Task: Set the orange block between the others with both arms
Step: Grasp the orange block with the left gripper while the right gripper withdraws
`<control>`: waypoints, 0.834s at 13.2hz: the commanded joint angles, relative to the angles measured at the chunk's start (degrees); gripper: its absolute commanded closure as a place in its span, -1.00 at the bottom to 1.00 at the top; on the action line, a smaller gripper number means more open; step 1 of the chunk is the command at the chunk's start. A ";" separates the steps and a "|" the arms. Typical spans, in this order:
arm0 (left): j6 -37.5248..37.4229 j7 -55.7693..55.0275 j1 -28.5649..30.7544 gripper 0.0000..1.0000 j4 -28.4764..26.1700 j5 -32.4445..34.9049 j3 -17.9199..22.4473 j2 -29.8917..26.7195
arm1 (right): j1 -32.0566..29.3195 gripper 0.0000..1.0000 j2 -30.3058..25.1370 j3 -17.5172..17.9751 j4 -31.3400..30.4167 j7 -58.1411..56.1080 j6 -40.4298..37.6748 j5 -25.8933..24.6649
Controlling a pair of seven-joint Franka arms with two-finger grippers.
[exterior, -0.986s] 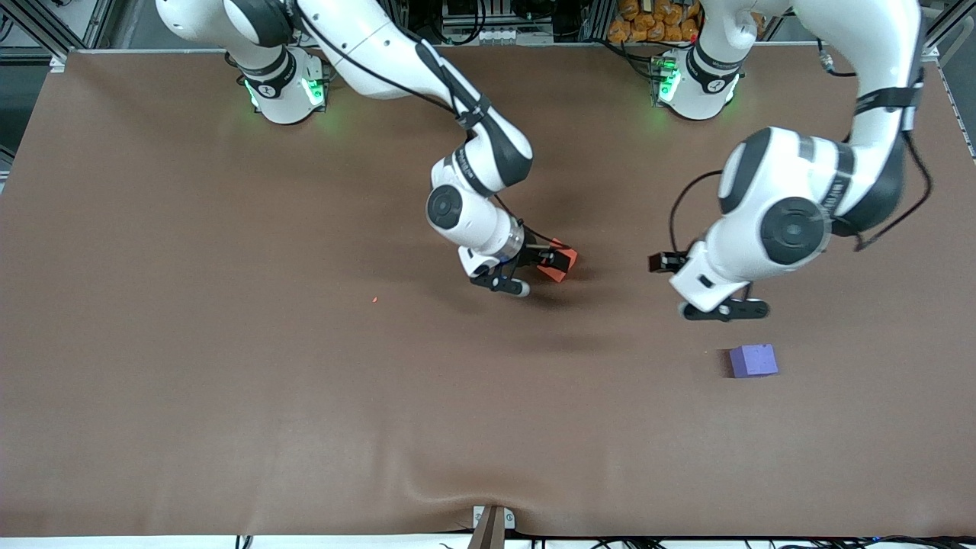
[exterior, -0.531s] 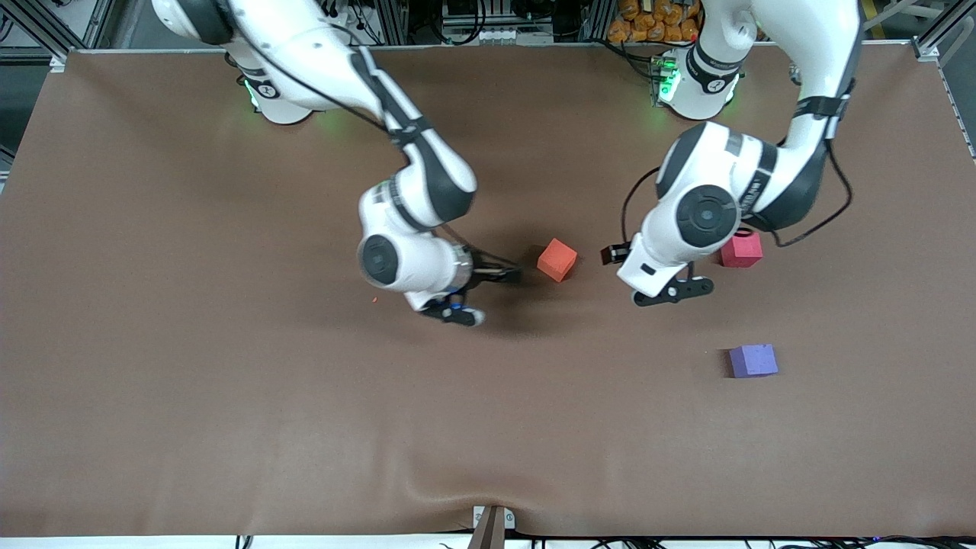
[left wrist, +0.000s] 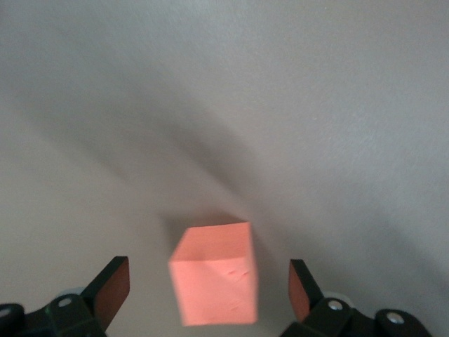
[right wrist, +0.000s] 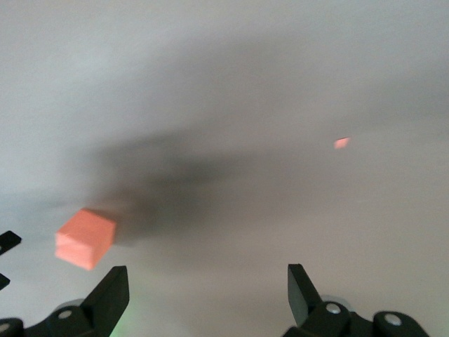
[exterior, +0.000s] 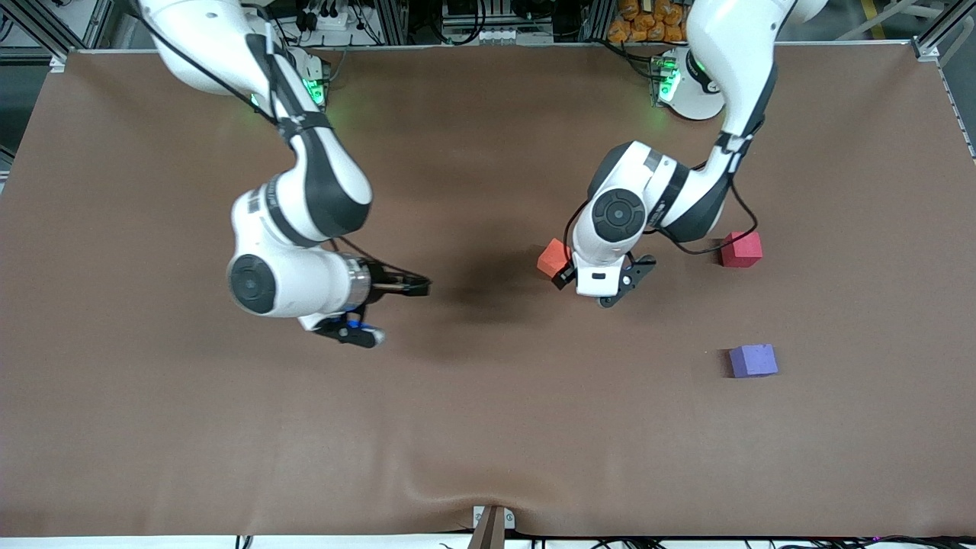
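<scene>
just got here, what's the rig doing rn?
Pickup in progress. The left gripper is open over the orange block, which sits on the table between its fingers, not gripped. The right gripper, also open and holding nothing, is over bare table toward the right arm's end. The red block and purple block sit apart at the left arm's end, gap between them unfilled.

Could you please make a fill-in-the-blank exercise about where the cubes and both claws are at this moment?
1. The left claw hangs open over the ____ cube.
2. The cube nearest to the front camera is the ____ one.
3. The right claw is open and holds ____.
4. The pinkish-red cube lies farther toward the ____ arm's end of the table than the orange one.

Missing words: orange; purple-blue; nothing; left
</scene>
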 commanded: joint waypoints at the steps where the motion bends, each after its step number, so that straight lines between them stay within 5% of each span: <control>1: 6.76 -10.53 -2.33 -1.00 -2.28 -0.97 0.29 1.01 | -4.34 -1.00 -2.58 1.13 -1.38 -0.07 -2.19 -3.42; 10: 10.01 -13.47 -5.15 -1.00 -6.59 -0.62 0.38 3.21 | -16.04 -1.00 -4.43 1.13 -4.54 -1.55 -5.44 -6.05; 11: 10.63 -13.56 -5.24 -0.33 -6.50 -0.62 0.38 3.39 | -16.92 -1.00 -4.43 1.13 -4.46 -4.17 -6.24 -8.50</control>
